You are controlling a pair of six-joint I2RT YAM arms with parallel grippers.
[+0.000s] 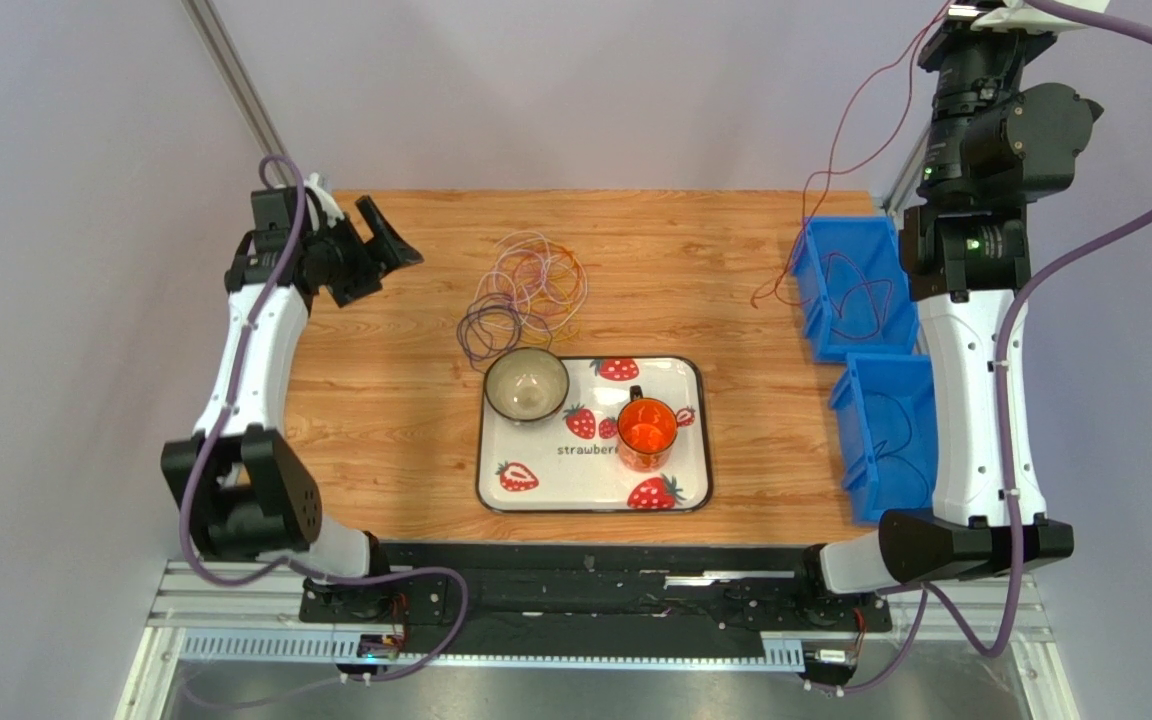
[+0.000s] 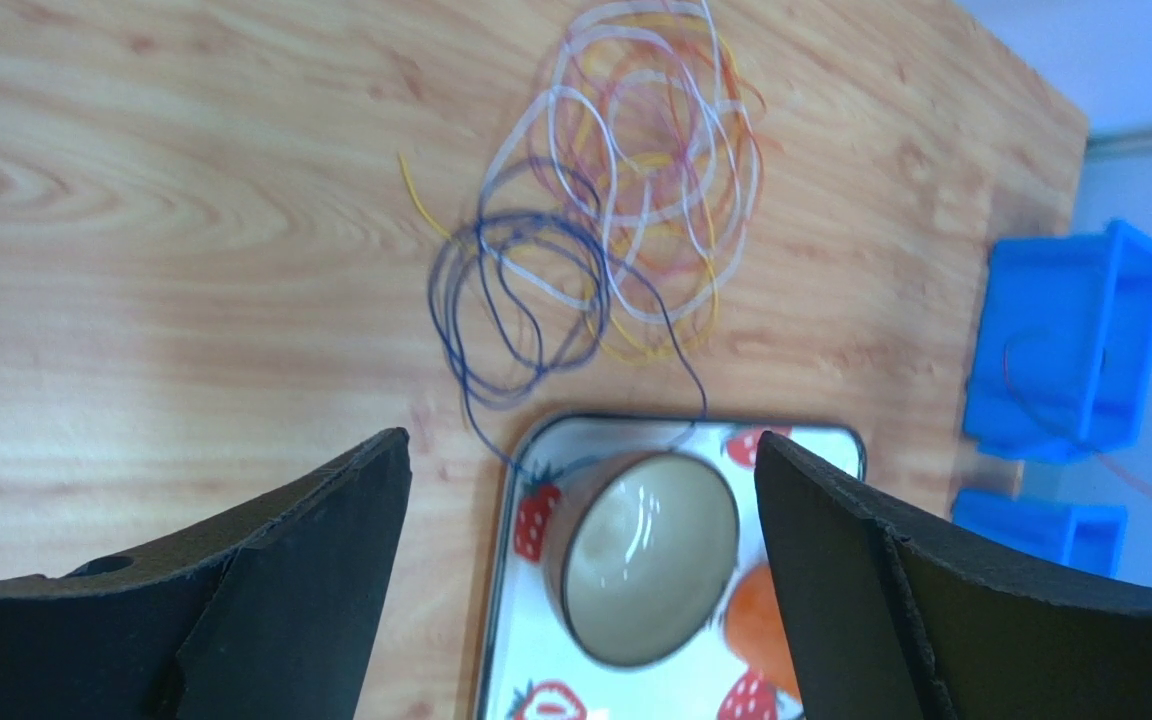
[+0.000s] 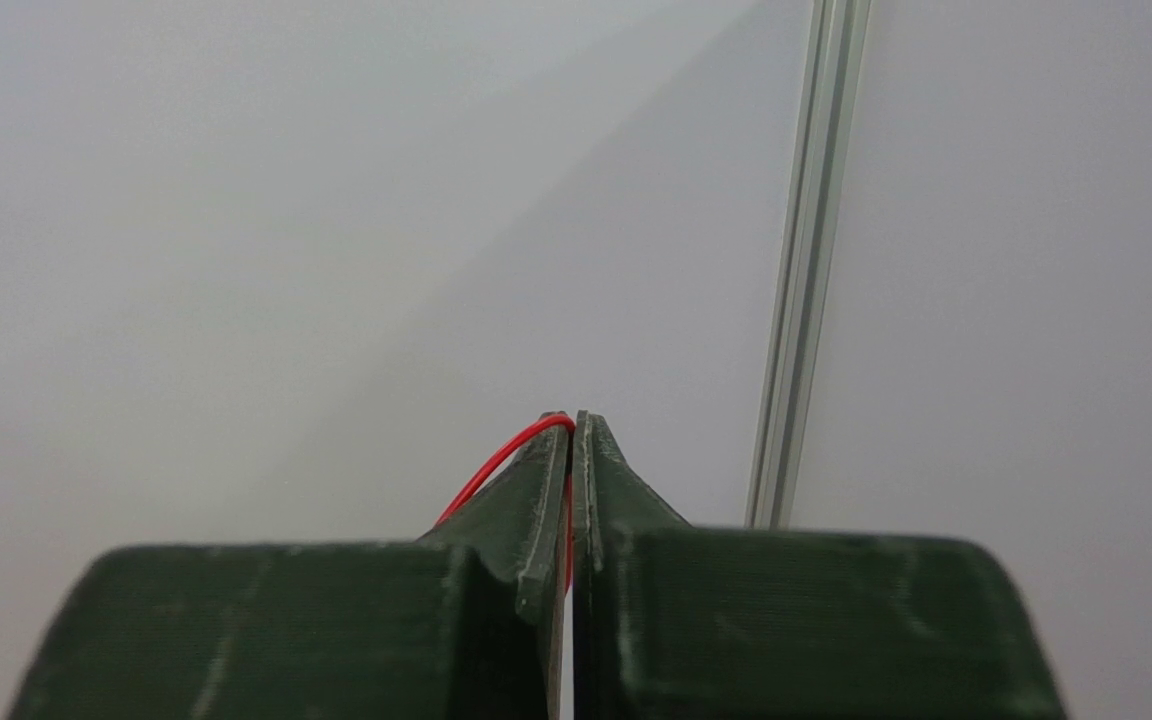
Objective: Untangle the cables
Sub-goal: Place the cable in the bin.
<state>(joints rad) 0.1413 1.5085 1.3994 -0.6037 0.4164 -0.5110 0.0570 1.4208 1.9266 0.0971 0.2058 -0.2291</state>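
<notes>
Pinching a red cable (image 3: 500,456) high above the bench's (image 1: 387,420) far right corner, right hand (image 3: 575,426) clamped tight, left hand (image 2: 582,447) gaping empty, tangled cables (image 1: 525,293) far centre.

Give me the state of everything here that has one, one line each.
left hand: open, holding nothing
right hand: shut on the red cable
red cable: pinched partway along, two strands hanging down
cable pile: tangled, lying on the table
bowl: upright on the tray, empty
orange cup: upright on the tray
far blue bin: red cable loops inside
</notes>
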